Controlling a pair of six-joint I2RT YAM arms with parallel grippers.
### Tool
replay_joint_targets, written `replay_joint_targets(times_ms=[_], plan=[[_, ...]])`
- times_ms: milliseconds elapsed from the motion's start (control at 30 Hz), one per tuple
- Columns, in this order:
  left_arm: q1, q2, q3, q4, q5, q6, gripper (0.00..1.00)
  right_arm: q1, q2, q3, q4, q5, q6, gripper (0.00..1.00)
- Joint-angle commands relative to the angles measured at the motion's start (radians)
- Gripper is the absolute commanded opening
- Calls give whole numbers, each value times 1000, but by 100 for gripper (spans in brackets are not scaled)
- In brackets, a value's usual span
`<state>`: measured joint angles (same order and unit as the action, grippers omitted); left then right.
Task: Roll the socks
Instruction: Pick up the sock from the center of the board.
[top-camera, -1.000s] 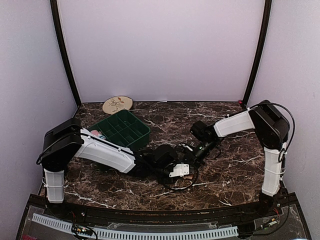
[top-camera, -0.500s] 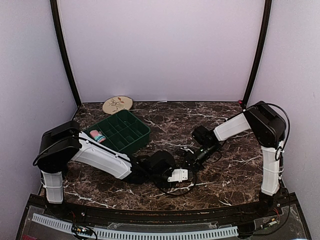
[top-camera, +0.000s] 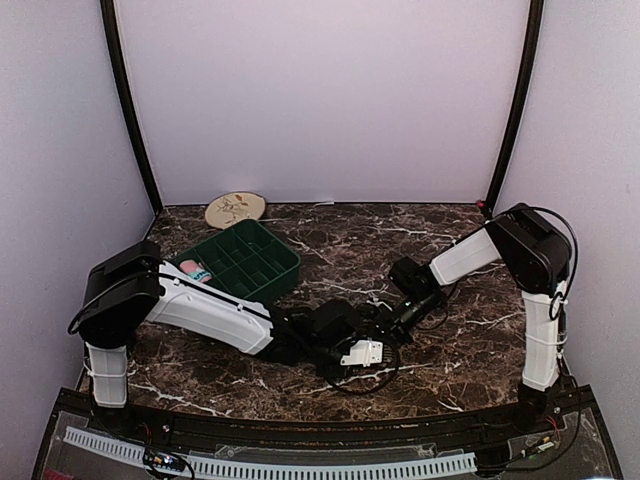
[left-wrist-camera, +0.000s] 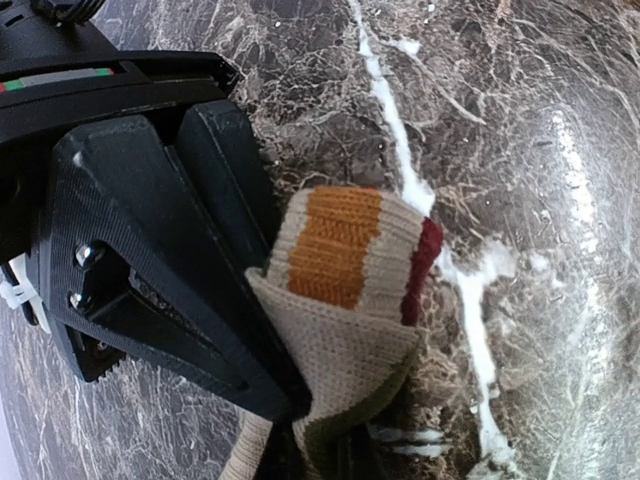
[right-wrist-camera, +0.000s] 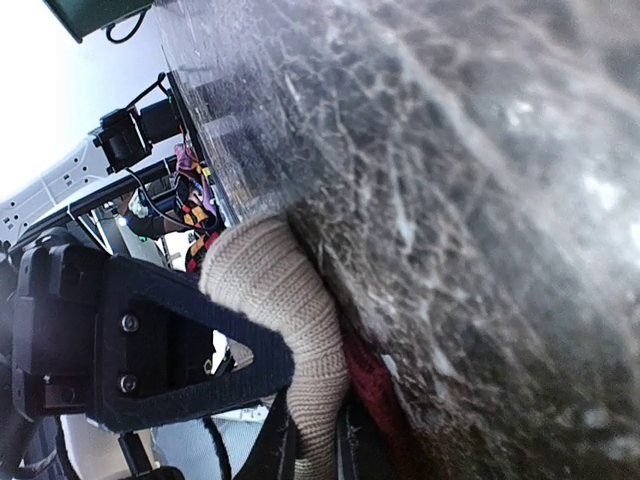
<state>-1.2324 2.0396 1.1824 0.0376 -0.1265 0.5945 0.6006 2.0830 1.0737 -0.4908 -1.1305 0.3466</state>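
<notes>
Overhead rear overview, wrist close-ups share sock (left-wrist-camera: 335, 250)

Dark brown, white-veined marble-patterned counter (top-camera: 340, 228) bearing a green compartmented tray (top-camera: 262, 262) toward its left rear and, just behind it, a round cream plate (top-camera: 235, 209) with a leafy motif, lying flat near the pale lilac back wall (top-camera: 320, 100) framed by black corner poles (top-camera: 125, 100).

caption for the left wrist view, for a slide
Left arm's jaws shut on the folded striped sock, just above the dark marble table.
</notes>
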Motion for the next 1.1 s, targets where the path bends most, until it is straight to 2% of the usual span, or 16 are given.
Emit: replay_joint_targets(times_ms=[0, 167, 333, 567, 700, 833, 1067], plan=[[-63, 278, -33, -304, 410, -32, 0, 39, 41, 14, 11, 153, 1, 6], [-63, 278, -28, -335, 443, -45, 0, 39, 12, 35, -41, 266, -38, 24], [-62, 278, -34, -363, 476, -66, 0, 39, -43, 30, -49, 394, -58, 36], [-60, 276, -27, -412, 516, -87, 0, 36, -109, -13, -37, 492, -55, 39], [-46, 274, -19, -443, 537, -108, 0, 33, -140, -31, -42, 598, -53, 40], [-14, 271, -7, -477, 565, -138, 0, 31, -176, -53, -42, 714, -51, 41], [49, 228, -11, -510, 582, -215, 0, 25, -212, -96, -37, 800, -58, 42]])
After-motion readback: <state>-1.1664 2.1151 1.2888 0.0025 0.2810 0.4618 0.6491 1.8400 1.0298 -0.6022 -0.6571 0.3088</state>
